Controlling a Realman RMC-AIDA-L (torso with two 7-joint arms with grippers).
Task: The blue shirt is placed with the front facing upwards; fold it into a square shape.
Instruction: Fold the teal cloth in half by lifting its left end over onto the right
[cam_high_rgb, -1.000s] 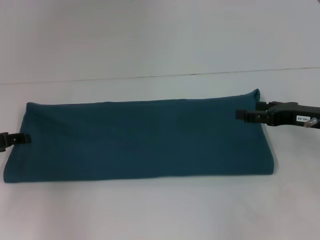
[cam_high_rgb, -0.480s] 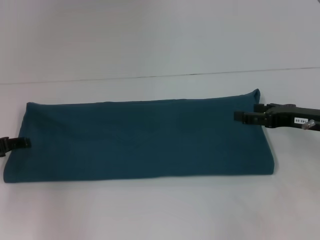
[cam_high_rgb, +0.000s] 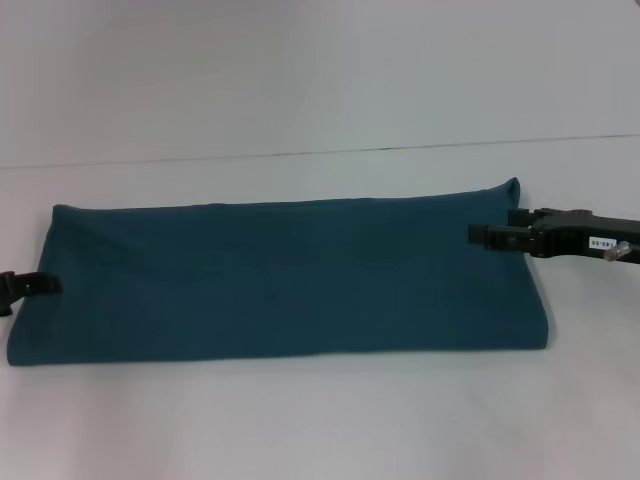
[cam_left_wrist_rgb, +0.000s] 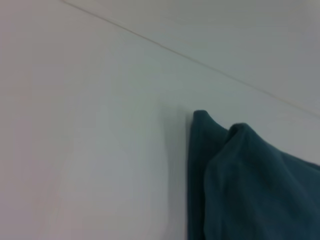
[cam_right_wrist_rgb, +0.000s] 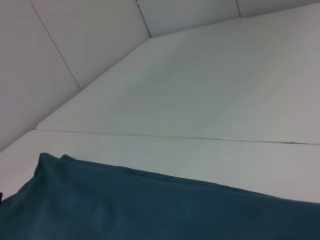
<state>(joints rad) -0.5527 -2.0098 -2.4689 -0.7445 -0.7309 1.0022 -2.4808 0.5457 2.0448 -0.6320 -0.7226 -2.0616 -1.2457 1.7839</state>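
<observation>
The blue shirt (cam_high_rgb: 280, 280) lies on the white table as a long flat band running from left to right, with plain teal cloth facing up and no lettering showing. My left gripper (cam_high_rgb: 48, 285) is at the band's left end, low at the cloth's edge. My right gripper (cam_high_rgb: 478, 234) reaches in from the right over the band's right end, near its far corner. In the left wrist view a layered corner of the shirt (cam_left_wrist_rgb: 250, 185) rests on the table. The right wrist view looks along the shirt (cam_right_wrist_rgb: 150, 205) towards its far edge.
The white table (cam_high_rgb: 320, 420) has bare surface in front of and behind the shirt. A thin seam (cam_high_rgb: 320, 152) crosses the table behind the shirt. Nothing else stands on it.
My right gripper has stayed in place over the shirt's right end. My left gripper has dropped a little at the left edge. The shirt has not shifted.
</observation>
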